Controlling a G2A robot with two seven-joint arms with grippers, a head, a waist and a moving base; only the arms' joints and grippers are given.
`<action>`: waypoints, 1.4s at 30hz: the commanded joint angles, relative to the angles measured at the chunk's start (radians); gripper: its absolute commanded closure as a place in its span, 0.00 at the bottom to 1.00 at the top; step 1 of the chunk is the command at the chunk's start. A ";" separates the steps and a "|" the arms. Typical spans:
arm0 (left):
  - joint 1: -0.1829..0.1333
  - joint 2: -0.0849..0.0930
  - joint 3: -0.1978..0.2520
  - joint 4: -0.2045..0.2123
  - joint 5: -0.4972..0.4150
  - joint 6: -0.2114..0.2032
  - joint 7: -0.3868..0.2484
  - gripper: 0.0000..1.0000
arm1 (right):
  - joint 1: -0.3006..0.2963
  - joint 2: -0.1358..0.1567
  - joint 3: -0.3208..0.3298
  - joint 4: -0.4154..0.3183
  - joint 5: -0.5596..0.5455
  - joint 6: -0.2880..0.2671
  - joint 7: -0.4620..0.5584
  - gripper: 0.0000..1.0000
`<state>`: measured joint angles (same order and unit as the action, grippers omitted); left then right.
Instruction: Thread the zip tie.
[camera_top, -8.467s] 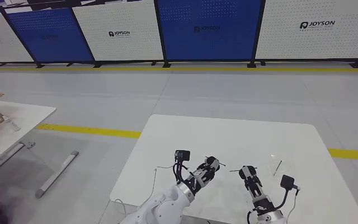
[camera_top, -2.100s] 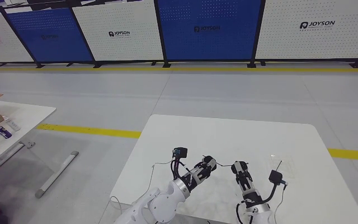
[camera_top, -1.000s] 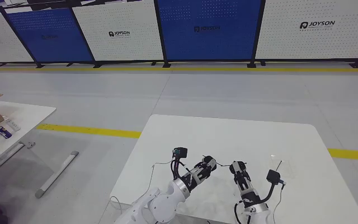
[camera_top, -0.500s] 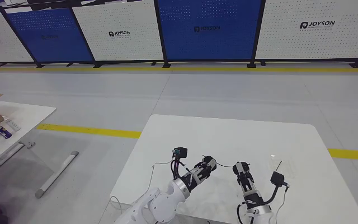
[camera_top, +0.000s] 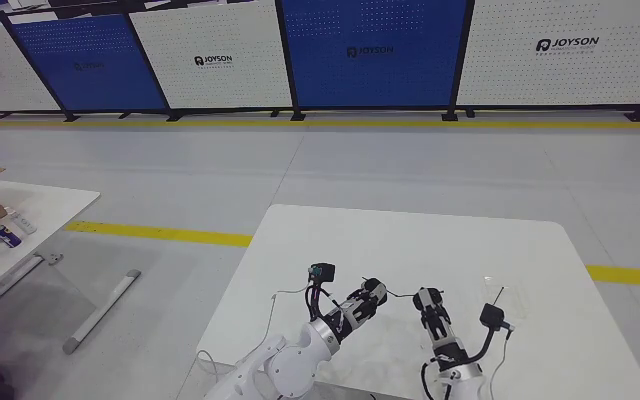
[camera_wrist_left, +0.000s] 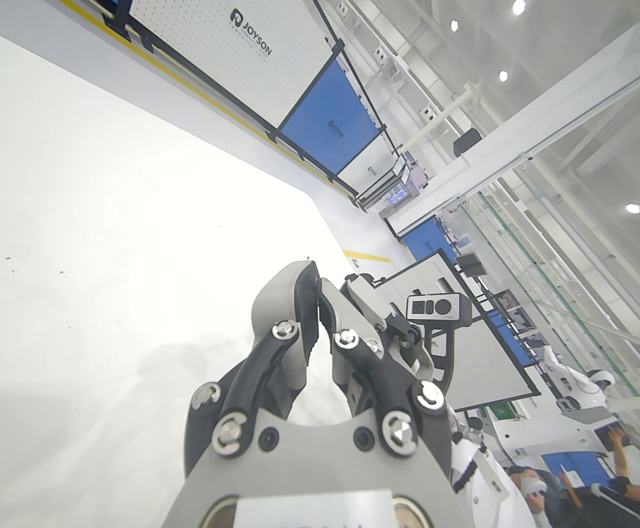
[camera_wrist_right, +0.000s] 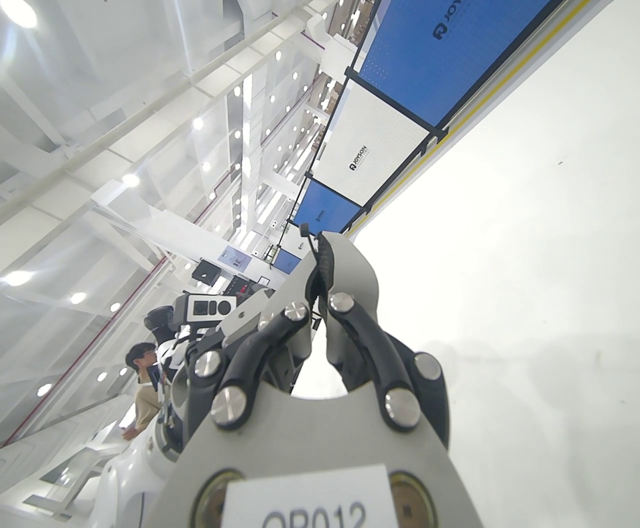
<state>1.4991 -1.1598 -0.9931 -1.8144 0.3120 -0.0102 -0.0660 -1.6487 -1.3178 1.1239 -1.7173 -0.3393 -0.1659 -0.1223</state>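
White table (camera_top: 400, 235), left tool (camera_wrist_left: 315, 272) and right tool (camera_wrist_right: 322, 242) each clamped on thin black square-headed zip tie (camera_wrist_right: 304, 230)

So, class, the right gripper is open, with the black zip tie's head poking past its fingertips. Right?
No: the right gripper is shut on the zip tie, its head poking past the fingertips; the right wrist view shows it.

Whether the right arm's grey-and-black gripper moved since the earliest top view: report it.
Yes. The right gripper shifted left, away from the white table's right edge.
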 joint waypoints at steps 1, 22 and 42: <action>0.000 0.000 0.000 0.000 0.000 0.000 0.000 1.00 | 0.003 -0.001 -0.003 0.002 -0.002 0.003 0.001 1.00; 0.000 0.000 0.000 0.000 0.000 0.000 0.000 1.00 | 0.007 -0.006 -0.010 0.009 -0.012 0.006 -0.001 1.00; 0.009 -0.014 -0.009 0.031 -0.182 -0.076 0.022 1.00 | 0.022 -0.016 -0.019 0.015 0.033 0.004 -0.001 1.00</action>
<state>1.5080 -1.1732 -1.0049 -1.7837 0.1250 -0.0847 -0.0432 -1.6311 -1.3329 1.1097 -1.7051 -0.3013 -0.1698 -0.1253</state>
